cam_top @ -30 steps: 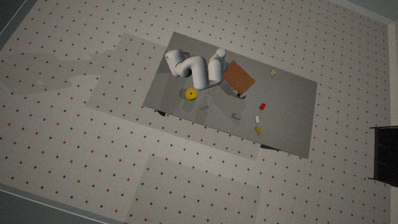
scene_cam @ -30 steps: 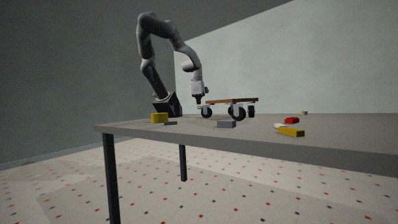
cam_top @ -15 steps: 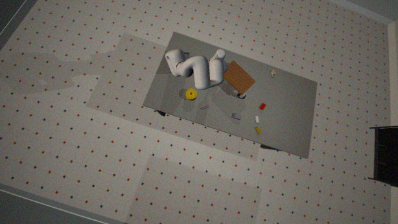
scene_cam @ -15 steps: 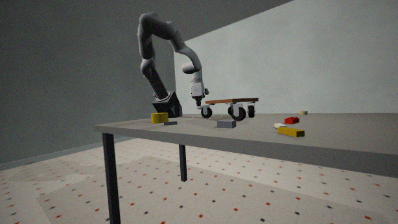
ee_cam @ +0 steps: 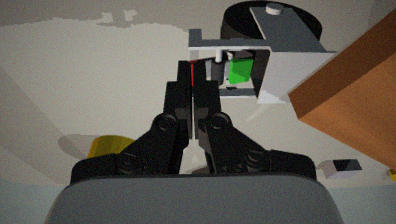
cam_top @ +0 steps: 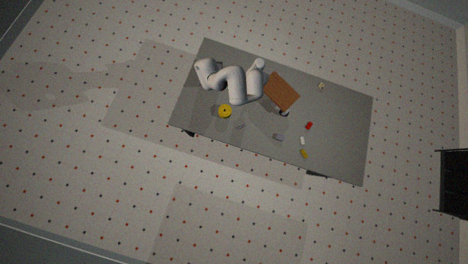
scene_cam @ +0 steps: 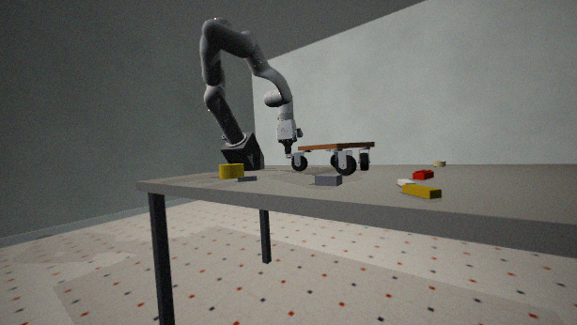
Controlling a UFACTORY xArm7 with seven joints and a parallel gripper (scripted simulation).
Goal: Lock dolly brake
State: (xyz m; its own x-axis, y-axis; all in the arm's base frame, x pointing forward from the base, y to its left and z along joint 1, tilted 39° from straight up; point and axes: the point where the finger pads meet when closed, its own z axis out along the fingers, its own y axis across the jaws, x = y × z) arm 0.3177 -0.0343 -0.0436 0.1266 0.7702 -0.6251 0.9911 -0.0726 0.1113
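White arm (scene_cam: 277, 85) reaches down, closed empty gripper (ee_cam: 192, 80) over the pedal's red end (ee_cam: 192, 70).

I'm seeing dim, flat light w/ grain in all views. Soft shadows are falling left across the surface (cam_top: 343, 126) and floor (cam_top: 95, 183). Exterior bkgd is reading dark; wrist edges are looking soft.

Grey table (scene_cam: 301, 197) on dotted pale floor (cam_top: 95, 183), grey walls (dark cabinet (cam_top: 453, 183) at edge)
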